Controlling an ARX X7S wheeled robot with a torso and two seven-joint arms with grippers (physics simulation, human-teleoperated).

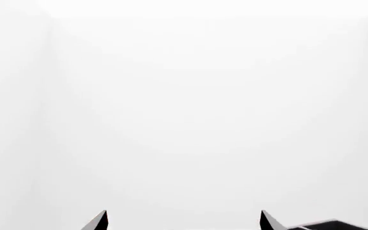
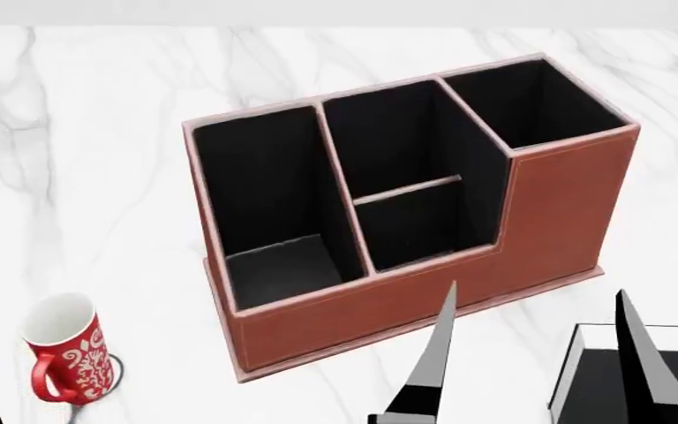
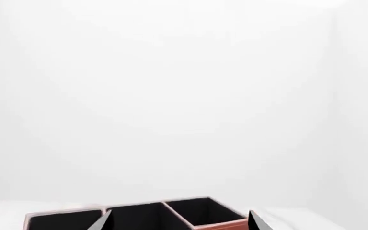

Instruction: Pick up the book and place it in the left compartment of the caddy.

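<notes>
The reddish-brown caddy [image 2: 433, 291] stands mid-table, and its wide left compartment [image 2: 271, 190] shows black walls and nothing inside. Near the front right edge lies the black book [image 2: 592, 384] with white page edges. My right gripper [image 2: 539, 353] is open just in front of the caddy; one finger overlaps the book and the other is to its left. The right wrist view shows the right gripper [image 3: 179, 221] with tips wide apart and the caddy [image 3: 219, 224] beyond them. Only white background lies ahead of the open left gripper [image 1: 184, 223], which holds nothing.
A red-and-white patterned mug [image 2: 66, 353] stands on the white marble table [image 2: 92, 159] at the front left, apart from the caddy. A dark shape [image 1: 331, 225] shows at the edge of the left wrist view.
</notes>
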